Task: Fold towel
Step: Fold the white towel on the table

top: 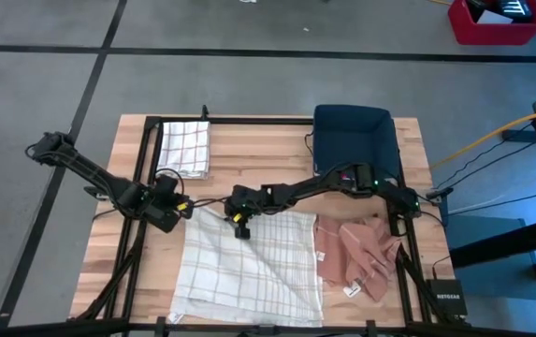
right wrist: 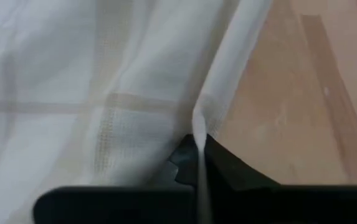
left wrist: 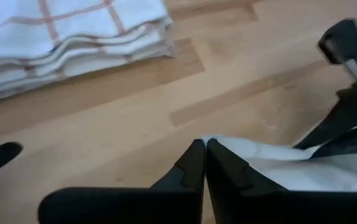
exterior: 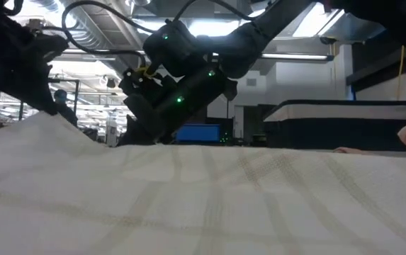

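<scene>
A white towel with faint brown checks lies spread on the wooden table's near half. My left gripper is shut at its far left corner, which stands raised in a small peak. My right gripper is shut on the towel's far edge, a little to the right of that corner. In the right wrist view the cloth rises in a ridge into the fingers. My left gripper pinches the towel's far left corner at its fingertips, slanting down from the table's left side. The corner is lifted a little; the rest of the towel lies on the table. My right gripper pinches a raised fold of the towel's far edge between its two fingers, slanting down from the right. The cloth runs back between the fingers; around them it lies on the table.
A folded white towel with red checks lies at the far left. A dark blue bin stands at the far right. A crumpled pink cloth lies beside the towel's right edge. Bare wood shows between the towels.
</scene>
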`<state>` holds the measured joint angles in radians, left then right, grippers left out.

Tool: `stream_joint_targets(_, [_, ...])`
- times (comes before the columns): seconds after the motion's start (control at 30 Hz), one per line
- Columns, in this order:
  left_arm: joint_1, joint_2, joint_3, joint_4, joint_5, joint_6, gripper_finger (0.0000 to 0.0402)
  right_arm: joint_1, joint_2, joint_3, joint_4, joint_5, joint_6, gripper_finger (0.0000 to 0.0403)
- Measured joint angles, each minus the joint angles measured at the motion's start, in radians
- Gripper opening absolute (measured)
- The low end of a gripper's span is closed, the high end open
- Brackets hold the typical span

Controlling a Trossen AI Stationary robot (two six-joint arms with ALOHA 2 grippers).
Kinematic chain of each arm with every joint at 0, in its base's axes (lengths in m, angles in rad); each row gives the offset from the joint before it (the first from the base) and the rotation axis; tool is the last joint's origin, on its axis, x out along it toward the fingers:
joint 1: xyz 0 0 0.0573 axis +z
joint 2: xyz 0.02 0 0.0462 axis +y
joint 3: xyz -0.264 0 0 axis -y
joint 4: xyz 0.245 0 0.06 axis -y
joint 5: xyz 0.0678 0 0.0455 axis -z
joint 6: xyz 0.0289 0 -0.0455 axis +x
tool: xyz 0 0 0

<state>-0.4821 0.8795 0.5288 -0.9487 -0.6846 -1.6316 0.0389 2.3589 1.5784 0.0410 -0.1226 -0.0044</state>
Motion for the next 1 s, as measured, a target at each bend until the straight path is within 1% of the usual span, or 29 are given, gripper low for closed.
stream_joint_targets(0.17, [-0.003,0.001,-0.002,0.058,0.004,0.100,0.0015,0.000,0.002,-0.004,0.038,0.012,0.068,0.0042])
stream_joint_targets(0.27, [0.000,0.001,-0.002,0.041,0.042,0.109,0.0031,0.000,0.003,-0.004,0.048,0.048,0.098,0.0061])
stream_joint_targets(0.37, [0.000,0.004,-0.002,0.018,0.050,0.118,0.0065,0.001,0.003,-0.004,0.055,0.060,0.121,0.0088])
stream_joint_targets(0.47, [0.004,0.003,-0.002,0.022,0.053,0.158,0.0104,-0.001,-0.017,-0.007,0.033,0.032,0.115,0.0117])
stream_joint_targets(0.53, [0.004,0.003,0.000,0.077,0.059,0.231,0.0123,-0.001,-0.052,-0.010,-0.023,0.015,0.083,0.0131])
stream_joint_targets(0.6, [0.002,0.009,0.001,0.157,0.069,0.347,0.0134,0.001,-0.106,-0.010,-0.089,0.015,0.033,0.0141])
stream_joint_targets(0.73, [0.019,0.047,-0.013,0.273,0.055,0.495,0.0141,0.009,-0.200,-0.005,-0.172,0.017,-0.044,0.0147])
stream_joint_targets(0.8, [0.043,0.074,-0.030,0.272,0.050,0.531,0.0141,0.014,-0.211,-0.006,-0.172,0.018,-0.058,0.0146])
stream_joint_targets(0.87, [0.073,0.102,-0.035,0.223,0.049,0.530,0.0141,0.014,-0.211,-0.007,-0.148,0.025,-0.057,0.0146])
stream_joint_targets(1.0, [0.137,0.155,-0.038,0.086,0.063,0.433,0.0141,0.014,-0.179,-0.004,-0.070,0.068,-0.016,0.0145])
